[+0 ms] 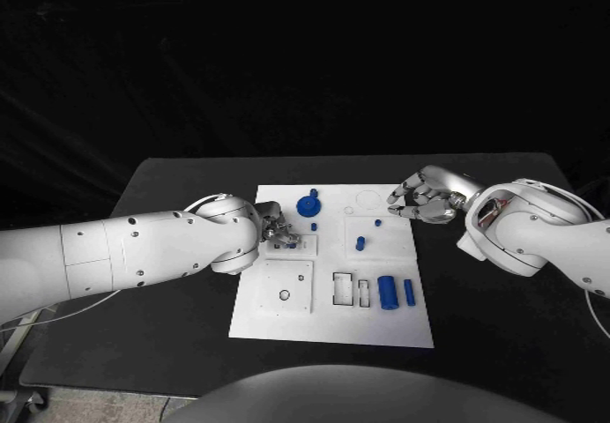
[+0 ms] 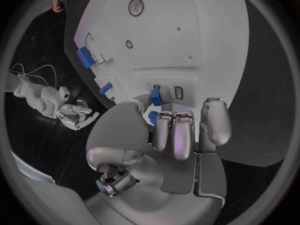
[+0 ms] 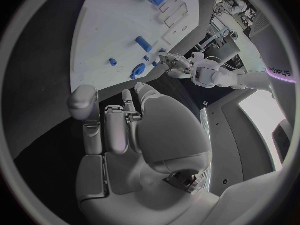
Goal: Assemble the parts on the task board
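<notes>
The white task board (image 1: 382,328) lies in the middle of the black table. On it I see a round blue part (image 1: 309,206) at the far end, three small blue pegs (image 1: 314,226) (image 1: 360,243) in the middle and two blue cylinders (image 1: 386,292) (image 1: 409,292) nearer me. My left hand (image 1: 278,229) is over the board's left edge. Its thumb and a finger pinch a small blue part (image 2: 155,94) just above the board, beside a small slot (image 2: 179,91). My right hand (image 1: 426,198) hovers at the board's far right corner, fingers loosely bent and apart, holding nothing.
A square recessed plate (image 1: 287,286) and several narrow rectangular slots (image 1: 345,289) mark the board's near half. Bare black table (image 1: 166,335) runs along both long sides of the board. My left forearm (image 1: 140,251) crosses the table's left part.
</notes>
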Controlling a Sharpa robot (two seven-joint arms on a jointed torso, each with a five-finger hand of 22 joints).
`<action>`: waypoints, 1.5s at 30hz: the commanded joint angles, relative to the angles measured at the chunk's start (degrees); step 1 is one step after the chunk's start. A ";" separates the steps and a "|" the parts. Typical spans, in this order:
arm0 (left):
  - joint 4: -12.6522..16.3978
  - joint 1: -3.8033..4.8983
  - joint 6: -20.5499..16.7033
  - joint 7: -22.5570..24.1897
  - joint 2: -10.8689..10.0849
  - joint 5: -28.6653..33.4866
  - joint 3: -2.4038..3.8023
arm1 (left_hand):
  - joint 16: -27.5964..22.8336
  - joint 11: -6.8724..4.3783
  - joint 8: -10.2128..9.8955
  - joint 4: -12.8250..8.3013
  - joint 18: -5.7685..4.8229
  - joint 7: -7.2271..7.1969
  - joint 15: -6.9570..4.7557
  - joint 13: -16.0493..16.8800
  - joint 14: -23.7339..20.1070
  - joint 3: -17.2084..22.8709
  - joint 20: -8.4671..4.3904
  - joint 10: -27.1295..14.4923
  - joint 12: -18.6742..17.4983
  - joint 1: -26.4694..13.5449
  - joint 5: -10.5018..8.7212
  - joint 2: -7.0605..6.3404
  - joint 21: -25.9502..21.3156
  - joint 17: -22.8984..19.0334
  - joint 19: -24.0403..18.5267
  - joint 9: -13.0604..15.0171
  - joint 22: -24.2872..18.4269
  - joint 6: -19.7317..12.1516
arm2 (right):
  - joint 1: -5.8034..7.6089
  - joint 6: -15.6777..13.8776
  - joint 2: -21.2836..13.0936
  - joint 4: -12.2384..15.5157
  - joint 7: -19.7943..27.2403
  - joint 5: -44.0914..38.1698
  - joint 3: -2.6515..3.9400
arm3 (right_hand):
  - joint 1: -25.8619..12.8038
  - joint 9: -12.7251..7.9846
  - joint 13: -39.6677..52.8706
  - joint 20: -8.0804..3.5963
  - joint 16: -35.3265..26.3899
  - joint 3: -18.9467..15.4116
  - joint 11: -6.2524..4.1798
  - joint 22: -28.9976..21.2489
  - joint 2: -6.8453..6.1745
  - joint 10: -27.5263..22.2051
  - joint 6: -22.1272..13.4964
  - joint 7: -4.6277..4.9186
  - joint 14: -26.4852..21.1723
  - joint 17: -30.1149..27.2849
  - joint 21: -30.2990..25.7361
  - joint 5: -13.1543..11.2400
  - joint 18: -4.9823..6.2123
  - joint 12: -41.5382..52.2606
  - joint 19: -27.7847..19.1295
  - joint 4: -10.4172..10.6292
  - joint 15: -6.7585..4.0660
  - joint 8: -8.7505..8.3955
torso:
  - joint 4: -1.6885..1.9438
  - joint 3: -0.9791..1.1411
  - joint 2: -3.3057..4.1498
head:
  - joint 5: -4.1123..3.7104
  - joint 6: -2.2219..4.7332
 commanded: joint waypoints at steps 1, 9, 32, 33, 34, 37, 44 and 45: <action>0.01 -0.70 3.97 -0.46 0.14 0.07 -0.52 | -0.22 0.18 -0.15 0.13 0.98 -0.12 0.36 12.16 5.13 0.08 -0.03 3.47 -0.18 -0.19 -0.38 -0.34 -0.30 13.72 -0.45 -0.01 1.67 -0.40 | -0.03 0.61 0.07 -0.09 -0.22 -0.05 0.01 | 0.23 -0.09 10.12 -0.04 -0.25 0.37 0.35 5.78 0.28 2.01 0.43 -0.17 2.86 4.07 -0.37 0.41 0.71 -0.33 -0.31 -0.23 0.43 -0.36 | 0.00 -0.01 0.02 | -0.03 0.01; 0.48 -0.71 3.87 -0.34 -0.06 -0.32 -0.52 | -0.24 0.16 -0.18 0.02 0.99 -0.15 0.36 12.12 5.11 0.13 -0.02 3.44 -0.23 -0.06 -0.31 -0.35 -0.35 13.68 -0.50 0.01 1.64 -0.36 | -0.04 0.75 0.07 -0.18 -0.26 -0.06 0.01 | 0.35 -0.16 10.06 -0.03 -0.36 0.61 0.35 5.76 0.36 1.95 0.43 -0.14 2.82 3.98 -0.51 0.97 0.72 -0.38 -0.34 -0.44 0.43 -0.45 | 0.04 -0.01 -0.04 | -0.11 0.01; 0.67 -0.76 2.85 0.41 -0.03 -0.40 -0.52 | -0.35 0.16 -0.19 -0.01 1.04 -0.15 0.36 11.97 4.97 0.18 -0.01 3.31 -0.40 -0.01 -0.25 -0.32 -0.47 13.45 -0.62 0.02 1.52 -0.31 | -0.10 1.25 0.04 -0.07 -0.57 -0.06 0.01 | 0.45 -0.21 10.00 -0.03 -0.46 0.84 0.35 5.72 0.44 1.89 0.42 -0.13 2.79 3.89 -0.77 1.43 0.76 -0.42 -0.40 -0.61 0.43 -0.52 | 0.00 0.00 0.00 | -0.11 0.01; 0.73 -0.76 2.85 0.38 -0.06 -0.40 -0.52 | -0.35 0.16 -0.19 -0.01 1.04 -0.15 0.36 11.97 4.97 0.18 -0.01 3.31 -0.40 -0.01 -0.25 -0.32 -0.47 13.45 -0.62 0.02 1.52 -0.31 | -0.10 1.27 0.04 -0.06 -0.58 -0.06 0.01 | 0.45 -0.21 10.00 -0.03 -0.46 0.84 0.35 5.72 0.44 1.89 0.42 -0.13 2.79 3.89 -0.77 1.43 0.76 -0.42 -0.40 -0.61 0.43 -0.52 | 0.00 0.00 0.00 | -0.09 0.01; 0.77 -0.76 2.84 0.37 -0.08 -0.40 -0.52 | -0.35 0.16 -0.19 -0.01 1.04 -0.15 0.36 11.97 4.97 0.18 -0.01 3.31 -0.40 -0.01 -0.25 -0.32 -0.47 13.45 -0.62 0.02 1.52 -0.31 | -0.10 1.28 0.03 -0.06 -0.59 -0.06 0.01 | 0.45 -0.21 10.00 -0.03 -0.46 0.84 0.35 5.72 0.44 1.89 0.42 -0.13 2.79 3.89 -0.77 1.43 0.76 -0.42 -0.40 -0.61 0.43 -0.52 | 0.01 0.00 0.00 | -0.12 0.01; 0.87 -0.78 2.77 0.50 -0.13 -0.40 -0.52 | -0.35 0.16 -0.19 -0.01 1.04 -0.15 0.36 11.97 4.97 0.18 -0.01 3.31 -0.40 -0.01 -0.25 -0.32 -0.47 13.45 -0.62 0.02 1.52 -0.31 | -0.11 1.30 0.00 -0.05 -0.61 -0.06 0.01 | 0.48 -0.22 9.99 -0.02 -0.48 0.89 0.35 5.71 0.46 1.88 0.42 -0.12 2.78 3.88 -0.82 1.51 0.77 -0.44 -0.41 -0.65 0.43 -0.53 | 0.01 -0.02 -0.01 | -0.15 0.01; 1.03 -0.91 2.13 1.14 -0.04 -0.40 -0.53 | -0.34 0.16 -0.20 -0.03 1.03 -0.15 0.36 11.98 4.98 0.21 -0.01 3.32 -0.39 0.03 -0.22 -0.28 -0.47 13.47 -0.61 0.04 1.55 -0.25 | -0.14 1.35 -0.10 0.03 -0.64 -0.07 0.01 | 0.51 -0.23 9.99 -0.02 -0.46 0.94 0.36 5.72 0.46 1.88 0.42 -0.12 2.79 3.89 -0.82 1.60 0.76 -0.43 -0.40 -0.70 0.43 -0.55 | -0.01 0.00 0.00 | 0.08 0.01; 0.99 -0.92 2.09 1.17 -0.02 -0.40 -0.53 | -0.34 0.16 -0.20 -0.03 1.03 -0.15 0.36 11.98 4.98 0.21 -0.01 3.32 -0.39 0.03 -0.22 -0.28 -0.47 13.47 -0.61 0.04 1.55 -0.25 | -0.14 1.36 -0.10 0.03 -0.65 -0.07 0.01 | 0.53 -0.23 9.99 -0.02 -0.46 0.97 0.36 5.72 0.47 1.88 0.43 -0.12 2.79 3.90 -0.83 1.65 0.77 -0.44 -0.41 -0.73 0.44 -0.55 | -0.02 0.00 0.01 | 0.11 0.01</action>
